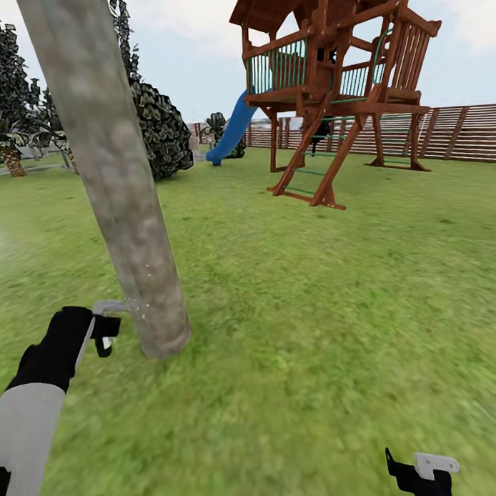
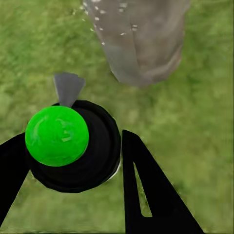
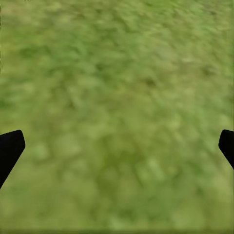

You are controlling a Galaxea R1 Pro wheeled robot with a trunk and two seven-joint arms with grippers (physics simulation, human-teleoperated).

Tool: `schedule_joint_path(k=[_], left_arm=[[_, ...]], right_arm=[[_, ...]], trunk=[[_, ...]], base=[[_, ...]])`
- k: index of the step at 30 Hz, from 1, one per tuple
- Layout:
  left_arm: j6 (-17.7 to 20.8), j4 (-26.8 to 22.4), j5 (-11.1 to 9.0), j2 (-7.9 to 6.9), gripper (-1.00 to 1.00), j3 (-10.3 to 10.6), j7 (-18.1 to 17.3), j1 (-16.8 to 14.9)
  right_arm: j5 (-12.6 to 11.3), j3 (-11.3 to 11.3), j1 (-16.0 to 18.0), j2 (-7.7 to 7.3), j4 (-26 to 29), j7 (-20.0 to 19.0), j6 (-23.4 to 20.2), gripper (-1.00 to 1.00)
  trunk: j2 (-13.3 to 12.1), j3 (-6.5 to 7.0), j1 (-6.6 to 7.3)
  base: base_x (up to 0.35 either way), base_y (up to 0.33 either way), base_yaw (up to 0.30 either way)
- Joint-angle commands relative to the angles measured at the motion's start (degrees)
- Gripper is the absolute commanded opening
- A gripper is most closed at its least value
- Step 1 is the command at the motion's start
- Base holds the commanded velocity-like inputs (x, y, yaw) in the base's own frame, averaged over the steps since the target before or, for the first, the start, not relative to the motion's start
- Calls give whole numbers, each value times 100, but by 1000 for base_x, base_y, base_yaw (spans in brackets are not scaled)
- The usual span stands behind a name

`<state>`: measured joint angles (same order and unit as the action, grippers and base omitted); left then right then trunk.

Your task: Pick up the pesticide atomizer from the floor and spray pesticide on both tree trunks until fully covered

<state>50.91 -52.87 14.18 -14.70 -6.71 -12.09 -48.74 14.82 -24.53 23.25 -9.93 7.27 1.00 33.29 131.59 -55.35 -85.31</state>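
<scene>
You were on the spraying step, judged from the nozzle set against the trunk point(image 1: 117, 181) at the left of the head frame. To do it well, keep the nozzle aimed square at the bark and walk the aim up and round the column; pale specks showed only low on the trunk near the base, so most of it looked uncovered. The left gripper point(image 1: 101, 332), lower left of the head frame, was closed round the atomizer point(image 2: 73, 146); in the left wrist frame its black body with green cap sat centre-left between the two dark fingers point(image 2: 146, 195), grey nozzle pointing toward the trunk base at upper centre. Nozzle tip lay just beside the bark; contact could not be told. Risk: drifting closer would knock the nozzle on the trunk. The right gripper point(image 1: 422, 474), bottom right of the head frame, held nothing, its fingers spread wide at the edges of the right wrist frame over grass point(image 3: 117, 112). Second tree: not identified with certainty among the dark foliage at upper left.
</scene>
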Motion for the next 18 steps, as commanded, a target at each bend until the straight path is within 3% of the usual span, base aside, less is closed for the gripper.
schedule_joint_path(k=[1,3,7,13,18], left_arm=[[31,-22,-68,-102,-100,-1,-65,6],[25,-61,-63,-160,-100,36,-59,20],[0,-7,-58,54,-100,45,-20,38],[7,37,-51,122,-100,47,-13,51],[6,33,-47,274,-100,54,-13,122]], right_arm=[[58,-43,5,0,-7,11,20,100],[57,-41,5,0,-7,13,20,100],[56,-41,5,2,-7,14,20,100],[56,-41,5,5,-7,13,20,100],[57,-37,5,7,-7,13,20,100]], trunk=[[2,-5,1],[2,-5,1],[2,-5,1],[2,-5,1],[2,-5,1]], base=[[0,0,0],[0,0,173],[40,-26,260],[214,-166,81],[119,-241,243]])
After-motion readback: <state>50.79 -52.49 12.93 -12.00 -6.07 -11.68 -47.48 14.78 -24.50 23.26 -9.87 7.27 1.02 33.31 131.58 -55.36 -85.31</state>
